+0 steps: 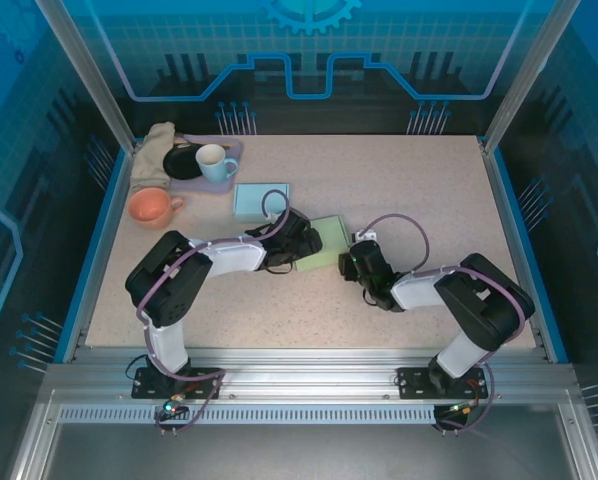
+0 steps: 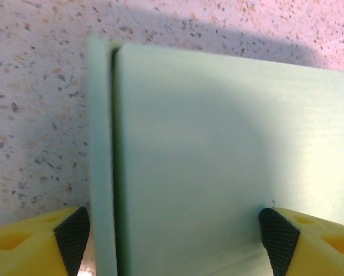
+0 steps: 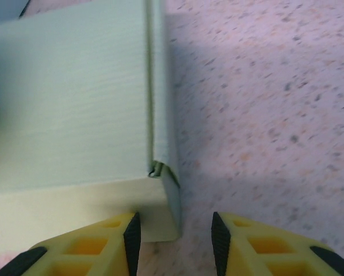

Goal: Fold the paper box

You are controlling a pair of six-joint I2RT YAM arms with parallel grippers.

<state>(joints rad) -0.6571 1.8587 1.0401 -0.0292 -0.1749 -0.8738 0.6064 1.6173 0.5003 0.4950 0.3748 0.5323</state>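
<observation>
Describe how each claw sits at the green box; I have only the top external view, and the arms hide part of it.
Observer: In the left wrist view the left claw is open, its pads spread wide over the green box.
Operator: Report the box's edge there.
Observer: A narrow flap runs along one side, parted from the top panel by a dark seam.
Operator: Now give me the right side.
Observer: In the right wrist view the right claw is open, the box's near corner just inside its gap, one finger over bare table.
</observation>
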